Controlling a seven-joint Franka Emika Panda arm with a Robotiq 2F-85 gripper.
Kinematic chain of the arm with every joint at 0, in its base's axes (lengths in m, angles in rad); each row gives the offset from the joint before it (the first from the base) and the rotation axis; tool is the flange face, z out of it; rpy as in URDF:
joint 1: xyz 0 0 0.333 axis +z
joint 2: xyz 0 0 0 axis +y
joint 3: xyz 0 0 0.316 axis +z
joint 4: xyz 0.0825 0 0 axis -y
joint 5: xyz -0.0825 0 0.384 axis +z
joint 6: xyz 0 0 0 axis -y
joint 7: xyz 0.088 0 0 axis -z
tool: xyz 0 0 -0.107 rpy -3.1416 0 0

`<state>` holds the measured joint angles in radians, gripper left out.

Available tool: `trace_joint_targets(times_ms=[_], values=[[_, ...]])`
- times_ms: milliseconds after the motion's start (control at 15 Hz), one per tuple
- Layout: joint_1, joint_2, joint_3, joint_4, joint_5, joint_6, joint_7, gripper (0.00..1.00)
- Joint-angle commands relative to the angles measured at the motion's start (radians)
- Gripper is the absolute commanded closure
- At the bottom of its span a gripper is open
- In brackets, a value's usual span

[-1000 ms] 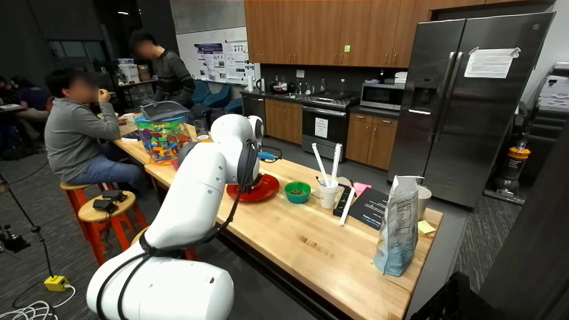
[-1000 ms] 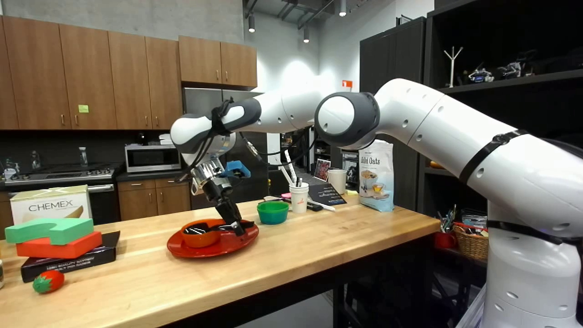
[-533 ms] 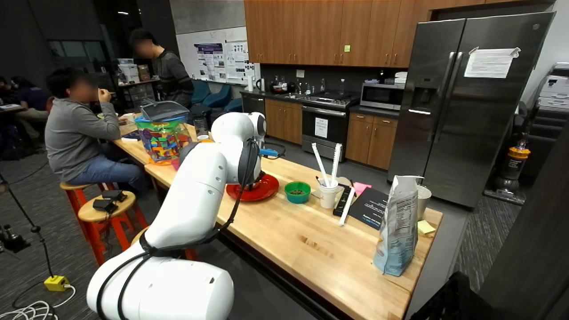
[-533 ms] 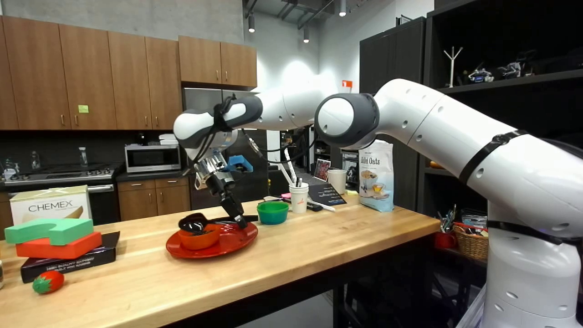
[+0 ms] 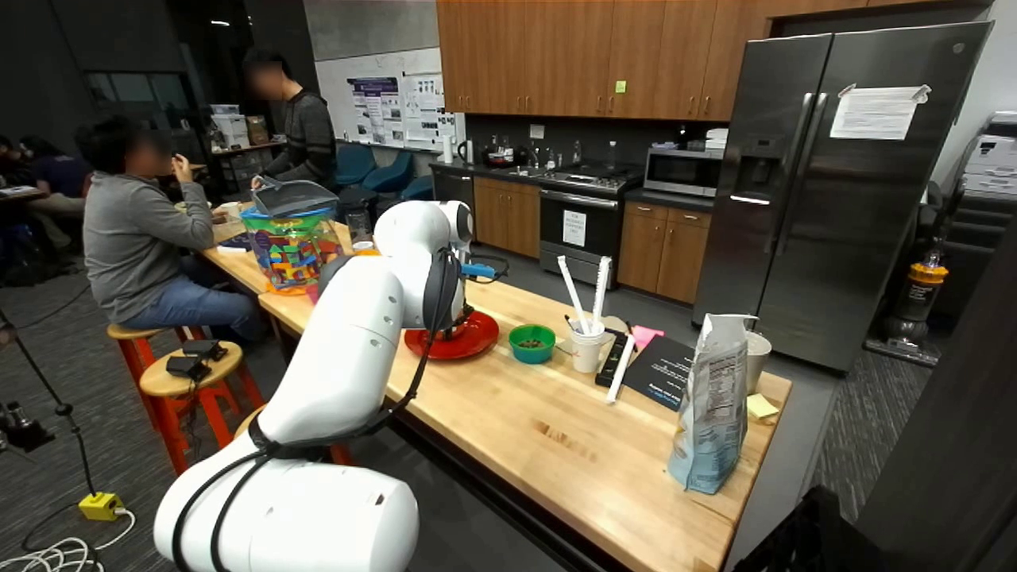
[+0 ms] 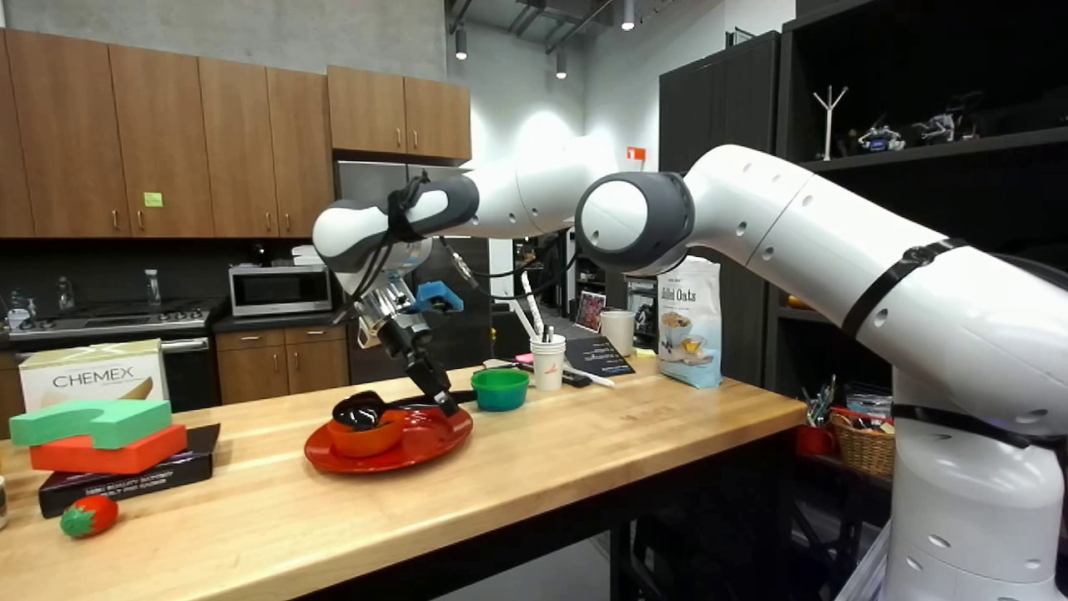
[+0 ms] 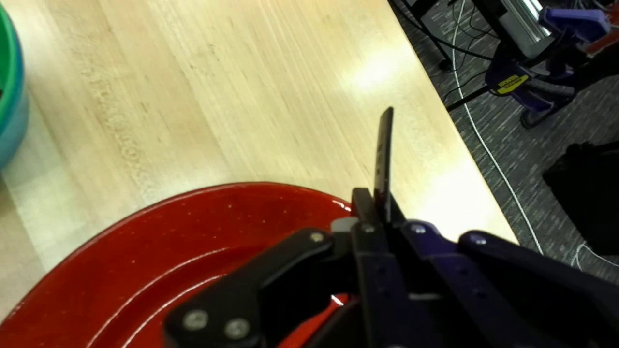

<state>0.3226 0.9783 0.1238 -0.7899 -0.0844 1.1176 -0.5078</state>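
Table (image 6: pixel 576 430): light wood, carries everything here. Red plate (image 6: pixel 427 442): flat on the table. Black ladle (image 6: pixel 360 411): my fingers (image 6: pixel 427 376) pinch it by the handle (image 7: pixel 383 162), one on each side (wrist view shows it best). Handle runs nearly level in an exterior view, free end poking out past my fingers; ladle's head is at the mouth of the orange bowl (image 6: pixel 365 441), can't tell if it touches. Orange bowl: upright on the red plate, on the part farther from the green bowl (image 6: pixel 501 396). Green bowl: on the table just beside the red plate, dark bits (image 5: pixel 531 344) inside, too small to name. Paper cups (image 6: pixel 548 371): stacked, long white sticks (image 5: pixel 601 294) in them, just beside the green bowl. Strawberry (image 6: pixel 98 511): red, green-topped, well apart from my fingers.
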Motion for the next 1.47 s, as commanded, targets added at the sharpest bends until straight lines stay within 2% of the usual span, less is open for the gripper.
trace_joint_targets(times_ms=[0, 600, 1400], values=[[0.024, -0.006, -0.037, 0.036, -0.052, -0.050, 0.056, 0.99], [0.036, 0.024, -0.078, 0.097, -0.159, -0.090, 0.058, 0.99], [0.008, 0.062, -0.083, 0.164, -0.159, -0.064, 0.005, 0.99]])
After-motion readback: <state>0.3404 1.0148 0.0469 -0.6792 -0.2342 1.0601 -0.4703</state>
